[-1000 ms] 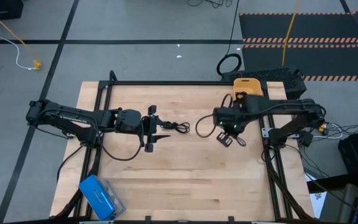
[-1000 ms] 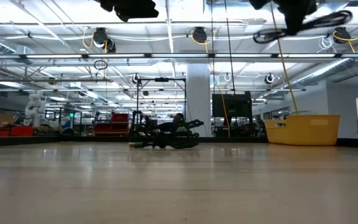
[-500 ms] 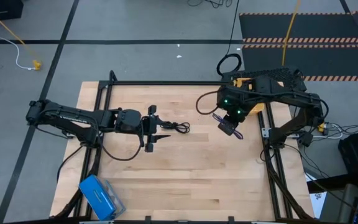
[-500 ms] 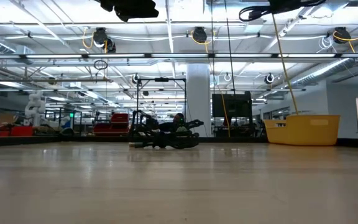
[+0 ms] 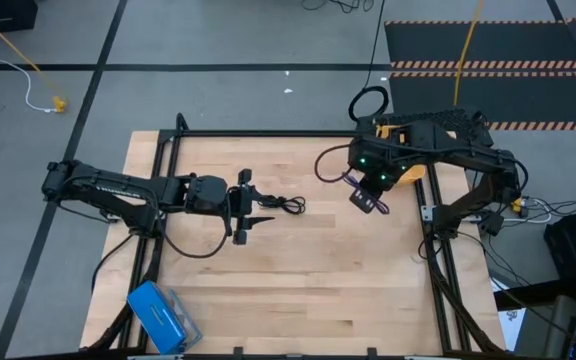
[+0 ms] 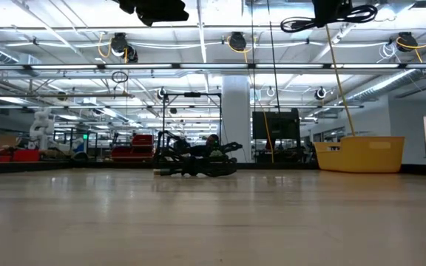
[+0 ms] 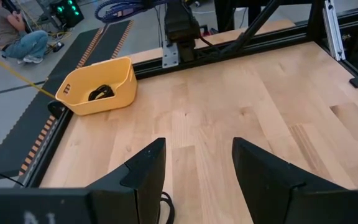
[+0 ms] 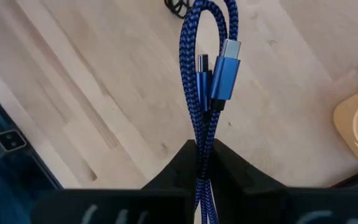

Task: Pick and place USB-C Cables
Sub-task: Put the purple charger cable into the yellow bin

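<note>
My right gripper (image 5: 369,199) hangs high above the table near the yellow bin (image 5: 400,138), shut on the blue braided USB-C cable (image 8: 199,93). The cable's loop (image 5: 328,166) sticks out toward the table's left. One black coiled cable (image 5: 280,204) lies flat on the wood just right of my left gripper (image 5: 241,206), which is open and level above the table. Another black coil (image 7: 100,93) rests on the bin's floor in the left wrist view. In the low view the black cable (image 6: 197,165) lies mid-table, with the bin (image 6: 361,154) to its right. My right gripper pinches the blue cable between its two fingers, on a bunch of several doubled strands (image 8: 200,138). The two plugs (image 8: 224,73) and the bend of the loop reach out past the fingertips. The cable is lifted clear of the table.
A blue box (image 5: 158,314) sits at the table's near left corner. A black ring-shaped loop (image 5: 369,103) lies on the floor beyond the far edge. Black frame rails (image 5: 268,133) border the table. A person (image 7: 14,34) sits on the floor beyond the bin.
My right gripper has risen and moved toward the table's far edge, closer to the yellow bin, carrying the blue cable with it; the gripper stays shut. The left arm and the black cable on the table have kept still.
</note>
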Tool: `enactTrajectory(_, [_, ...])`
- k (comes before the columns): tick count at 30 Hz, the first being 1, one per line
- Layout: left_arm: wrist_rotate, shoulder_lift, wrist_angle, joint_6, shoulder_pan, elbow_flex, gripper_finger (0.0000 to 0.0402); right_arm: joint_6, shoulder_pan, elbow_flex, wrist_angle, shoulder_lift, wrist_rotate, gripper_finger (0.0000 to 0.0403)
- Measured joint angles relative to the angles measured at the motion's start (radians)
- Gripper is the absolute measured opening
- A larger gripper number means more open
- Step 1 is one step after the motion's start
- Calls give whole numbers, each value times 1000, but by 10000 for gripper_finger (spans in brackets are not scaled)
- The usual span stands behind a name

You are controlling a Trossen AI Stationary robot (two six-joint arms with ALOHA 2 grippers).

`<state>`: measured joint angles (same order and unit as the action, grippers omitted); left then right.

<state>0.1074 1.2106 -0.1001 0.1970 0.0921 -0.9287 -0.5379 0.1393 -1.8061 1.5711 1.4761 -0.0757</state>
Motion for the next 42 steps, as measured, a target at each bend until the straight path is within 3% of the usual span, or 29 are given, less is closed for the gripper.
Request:
enactTrajectory(10, [0,0,0,-13,0,0,189,67,148,1,0,0,0,15])
enactTrajectory(26, [0,0,0,-11,0,0,189,339,559,7,-1,0,-2,15])
enactTrajectory(36, [0,0,0,-9,0,0,189,474,768,126,0,0,2,15])
enactTrajectory(42, [0,0,0,-7,0,0,189,483,853,215,-1,0,78,15])
